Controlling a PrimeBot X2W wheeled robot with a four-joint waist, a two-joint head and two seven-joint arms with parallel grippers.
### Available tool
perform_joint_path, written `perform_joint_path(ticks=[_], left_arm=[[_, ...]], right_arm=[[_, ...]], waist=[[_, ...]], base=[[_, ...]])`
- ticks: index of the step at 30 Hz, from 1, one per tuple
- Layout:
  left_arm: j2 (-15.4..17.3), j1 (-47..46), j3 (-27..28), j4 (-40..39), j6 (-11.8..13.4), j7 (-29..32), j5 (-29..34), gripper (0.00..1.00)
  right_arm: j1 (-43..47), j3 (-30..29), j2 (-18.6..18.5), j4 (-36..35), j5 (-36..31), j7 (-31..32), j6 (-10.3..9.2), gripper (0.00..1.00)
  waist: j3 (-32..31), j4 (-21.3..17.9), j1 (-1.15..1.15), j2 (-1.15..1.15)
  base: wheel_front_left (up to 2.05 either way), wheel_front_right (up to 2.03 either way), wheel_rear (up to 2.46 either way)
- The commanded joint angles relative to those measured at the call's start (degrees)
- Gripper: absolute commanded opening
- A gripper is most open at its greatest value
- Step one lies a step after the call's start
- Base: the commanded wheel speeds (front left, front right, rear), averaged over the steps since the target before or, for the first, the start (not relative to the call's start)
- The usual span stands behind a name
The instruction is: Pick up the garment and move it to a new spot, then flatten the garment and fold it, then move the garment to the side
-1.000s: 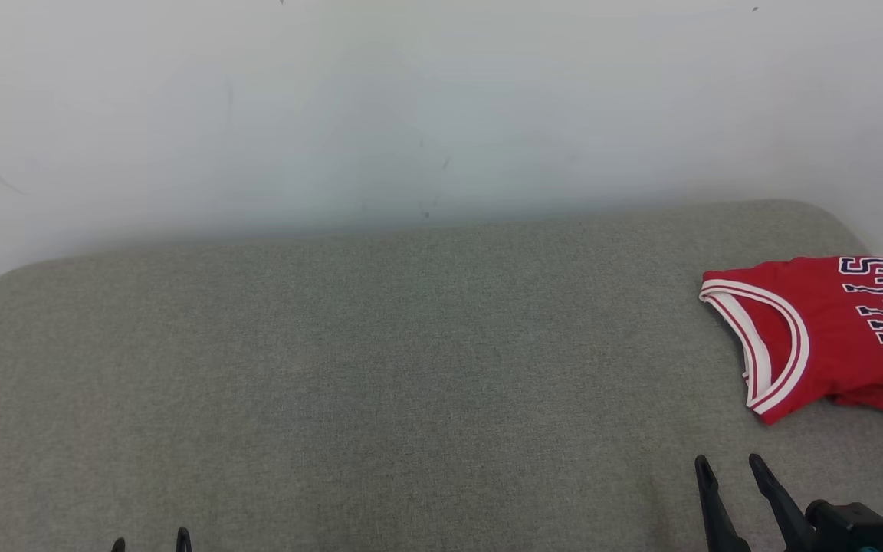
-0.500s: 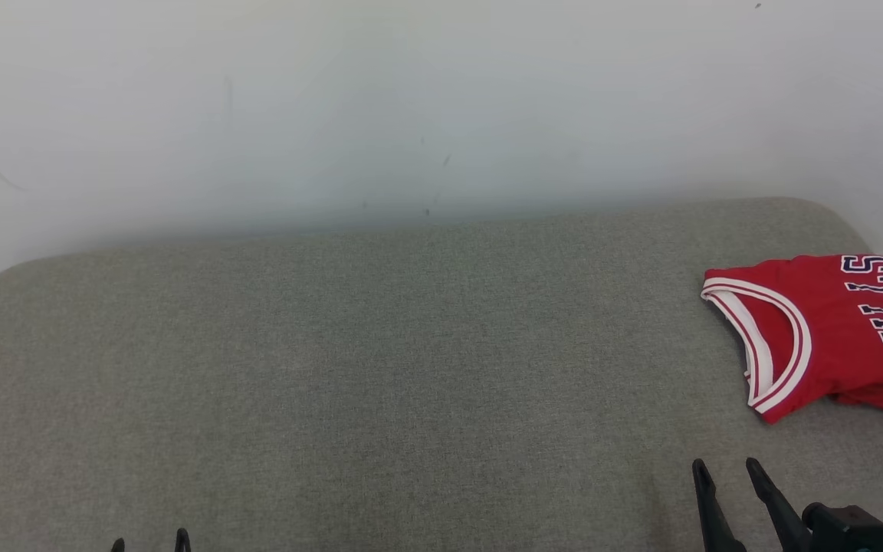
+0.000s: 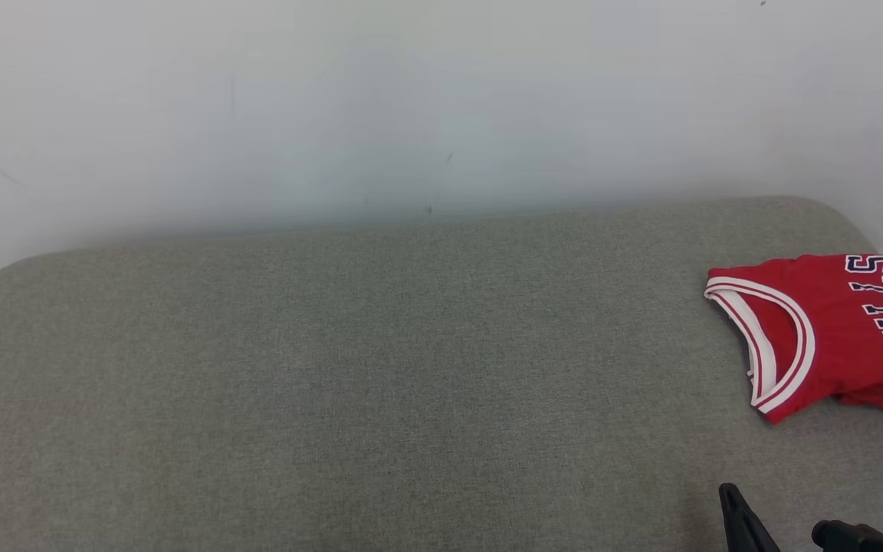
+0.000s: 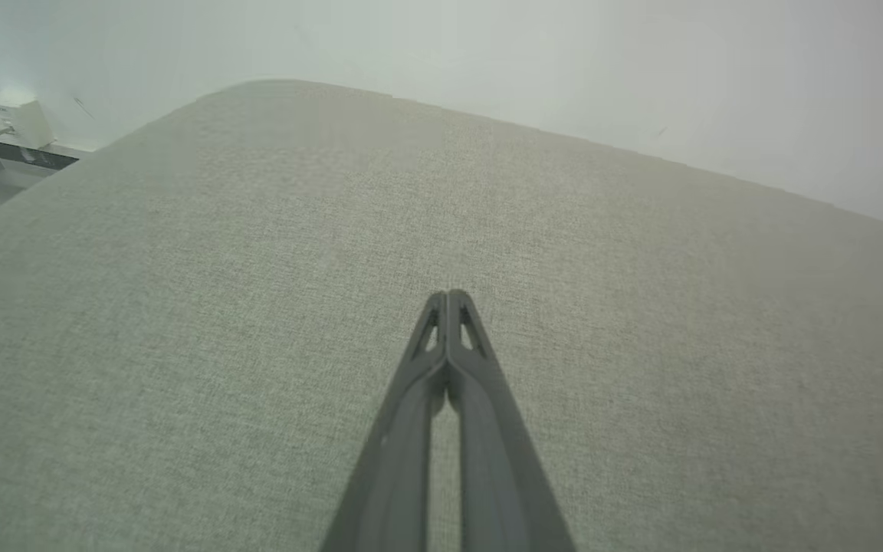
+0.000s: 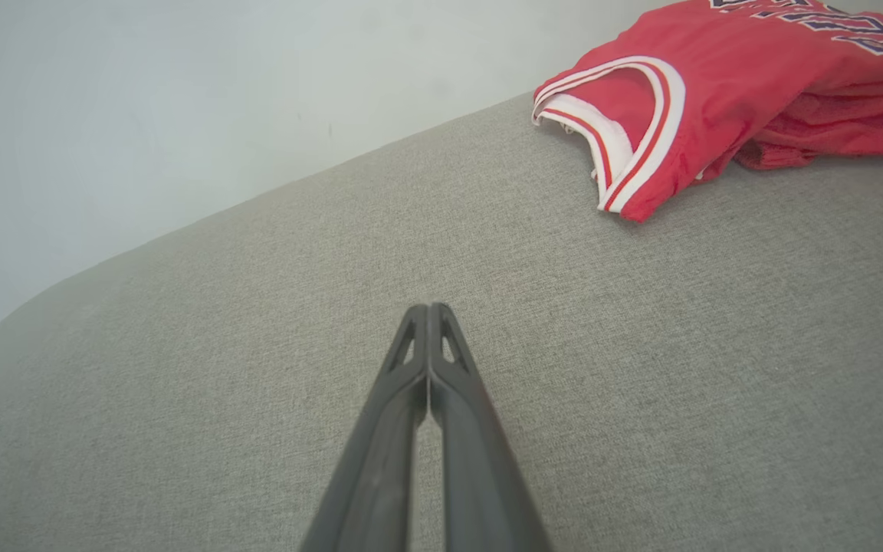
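Currently the garment (image 3: 832, 330), a folded red jersey, lies at the right edge of the head view on the grey padded surface (image 3: 380, 368). Its white-trimmed opening faces frame centre and its long axis runs off the right edge. It sits above and right of the right gripper (image 3: 729, 497), the nearer tool, well apart. That gripper and the left gripper (image 4: 449, 295) are fully closed, holding nothing. Navy lettering reads "BULLS", first letter partly cropped.

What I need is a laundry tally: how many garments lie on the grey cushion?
1. A red jersey lies at the right end of the grey cushion, partly cut off by the head view's right edge. Anything beyond that edge is hidden.
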Motion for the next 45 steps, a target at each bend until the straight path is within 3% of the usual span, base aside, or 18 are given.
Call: perform_joint_path(ticks=[1,25,45], left_arm=[[0.29,-1.56,0.10,-0.91,-0.27,0.29,-2.26,0.00],[0.42,-5.63,-0.71,-1.71,-0.94,5.83,-26.69,0.00],[0.49,-8.34,-0.90,-1.86,-1.44,9.48,-41.28,0.00]], right_arm=[[-1.56,-0.53,-0.02,-1.18,1.97,0.26,-0.01,0.00],[-4.33,-3.42,1.48,-2.48,22.84,4.83,-0.04,0.00],[-5.97,-5.21,2.39,-3.19,35.32,7.60,-0.06,0.00]], waist=[[0.03,0.04,0.00,0.00],[0.72,0.78,0.00,0.00],[1.25,1.35,0.00,0.00]], base=[[0.00,0.00,0.00],[0.00,0.00,0.00],[0.00,0.00,0.00]])
